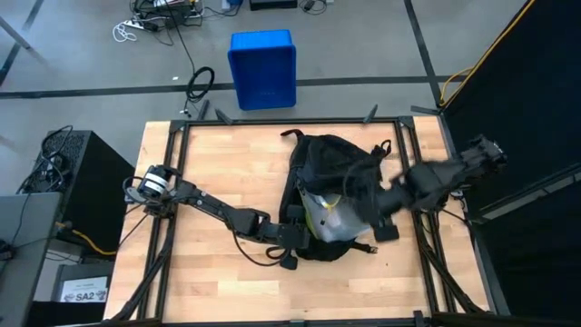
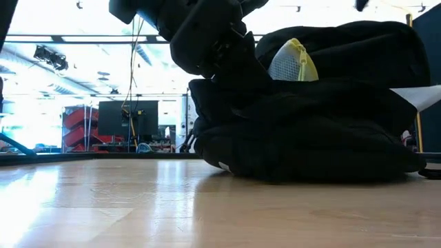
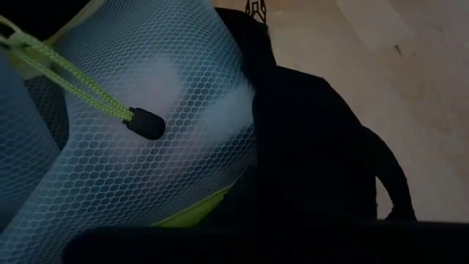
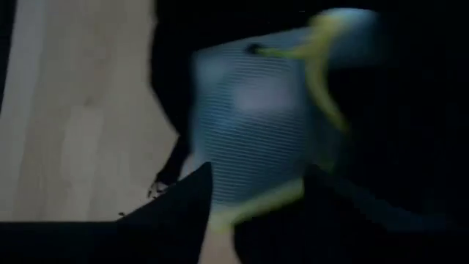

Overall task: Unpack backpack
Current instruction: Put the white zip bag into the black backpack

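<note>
Backpack unpacking in progress: both hands at the bag's open mouth.

The large black fabric backpack point(image 1: 340, 195) is lying flat on the wooden bench point(image 1: 209, 163), right of centre, with a white mesh pouch with yellow-green trim point(image 1: 329, 216) showing in its opening. The left hand point(image 1: 292, 234) is pressing in at the opening, fingers fully closed; what it is gripping cannot be told. The right hand point(image 4: 256, 187) is hovering over the pouch, fingers parted, holding nothing.

surface: wooden table point(image 1: 227, 173); on it — black backpack point(image 1: 331, 163), lying flat
</note>
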Tool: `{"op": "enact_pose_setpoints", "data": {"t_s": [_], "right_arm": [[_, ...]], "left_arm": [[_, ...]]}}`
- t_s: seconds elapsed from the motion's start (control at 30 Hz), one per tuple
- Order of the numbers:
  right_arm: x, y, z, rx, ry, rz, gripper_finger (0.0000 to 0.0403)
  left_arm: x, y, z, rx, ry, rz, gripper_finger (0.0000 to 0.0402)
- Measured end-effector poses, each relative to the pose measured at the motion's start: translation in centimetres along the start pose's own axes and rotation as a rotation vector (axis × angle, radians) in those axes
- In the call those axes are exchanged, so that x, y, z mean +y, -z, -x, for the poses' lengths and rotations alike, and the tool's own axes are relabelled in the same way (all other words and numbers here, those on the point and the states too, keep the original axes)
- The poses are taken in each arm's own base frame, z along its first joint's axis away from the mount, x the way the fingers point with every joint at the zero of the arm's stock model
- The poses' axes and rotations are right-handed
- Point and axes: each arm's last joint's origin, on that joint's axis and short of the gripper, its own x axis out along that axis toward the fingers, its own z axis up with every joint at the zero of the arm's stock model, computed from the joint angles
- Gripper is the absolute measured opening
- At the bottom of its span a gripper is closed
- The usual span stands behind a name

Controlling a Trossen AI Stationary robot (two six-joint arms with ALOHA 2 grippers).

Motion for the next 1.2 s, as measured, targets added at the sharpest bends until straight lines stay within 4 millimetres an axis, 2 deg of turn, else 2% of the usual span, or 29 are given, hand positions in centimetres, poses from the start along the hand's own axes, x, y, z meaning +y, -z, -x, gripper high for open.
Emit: {"op": "enact_pose_setpoints", "data": {"t_s": [0.13, 0.23, 0.27, 0.43, 0.57, 0.77, 1.0, 1.2], "right_arm": [[3.4, 1.2, -3.3, -0.002, -0.027, 0.12, 0.0089], [4.7, 2.7, -6.1, 0.036, -0.026, 0.147, 0.0023], [4.8, 3.0, -6.9, 0.047, -0.022, 0.14, 0.0012], [4.0, 3.6, -10.1, 0.025, 0.013, 0.061, 0.0016], [2.8, 3.7, -12.2, -0.004, 0.0, 0.04, 0.0003], [0.5, 4.3, -14.4, 0.005, 0.043, -0.047, 0.0001], [-2.5, 4.3, -15.6, -0.035, 0.171, -0.275, 0.0], [-3.4, 3.1, -14.9, -0.096, 0.192, -0.316, 0.0002]], "left_arm": [[0.0, 0.0, 0.0, -0.003, 0.011, 0.001, 0.0], [-0.1, 0.0, 0.0, -0.004, 0.014, -0.001, 0.0], [0.0, 0.0, 0.0, -0.004, 0.02, -0.001, 0.0], [0.0, -0.9, 0.2, -0.031, 0.056, -0.007, 0.0], [-0.3, -1.8, 0.4, -0.062, 0.079, -0.042, 0.0], [-0.6, -3.0, 0.8, -0.107, 0.125, -0.093, 0.0], [-0.6, -3.9, 1.0, -0.139, 0.154, -0.124, 0.0], [-0.7, -3.9, 1.1, -0.143, 0.175, -0.122, 0.0]]}}
